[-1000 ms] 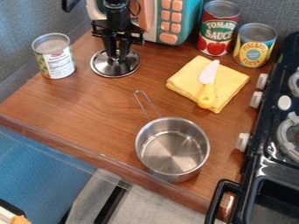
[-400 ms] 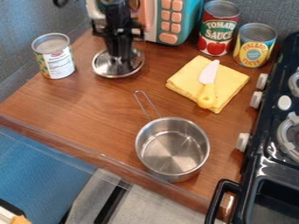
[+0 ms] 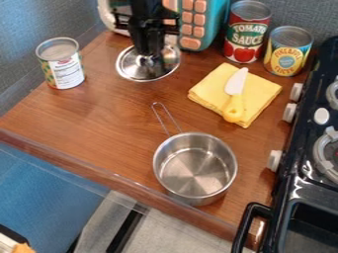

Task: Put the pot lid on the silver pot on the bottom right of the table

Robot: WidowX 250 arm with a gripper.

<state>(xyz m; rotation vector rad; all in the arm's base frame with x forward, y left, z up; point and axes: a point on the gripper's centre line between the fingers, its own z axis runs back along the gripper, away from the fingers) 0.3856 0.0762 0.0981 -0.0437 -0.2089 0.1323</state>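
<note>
I have the pot lid point(image 3: 129, 67) tilted near twelve o'clock in my view, my claw point(image 3: 151, 57) closed on its top. The silver pot point(image 3: 195, 170) sits at five o'clock, the knife point(image 3: 235, 83) on yellow cloth point(image 3: 204, 89) at two, a can point(image 3: 64, 73) at ten.

- We see smooth, mirror-glossy metal on the lid point(image 3: 134, 72).
- The pot point(image 3: 198, 173) looks smooth, shiny metal to us, its handle point(image 3: 159, 117) metal wire.
- We find brown wood grain with a soft sheen on the table point(image 3: 86, 118).
- We read the yellow cloth point(image 3: 210, 91) as matt, the knife point(image 3: 232, 107) as smooth plastic.
- We note metal tops on 3 cans point(image 3: 63, 64).
- The stove point(image 3: 300, 188) looks glossy black to us.
</note>
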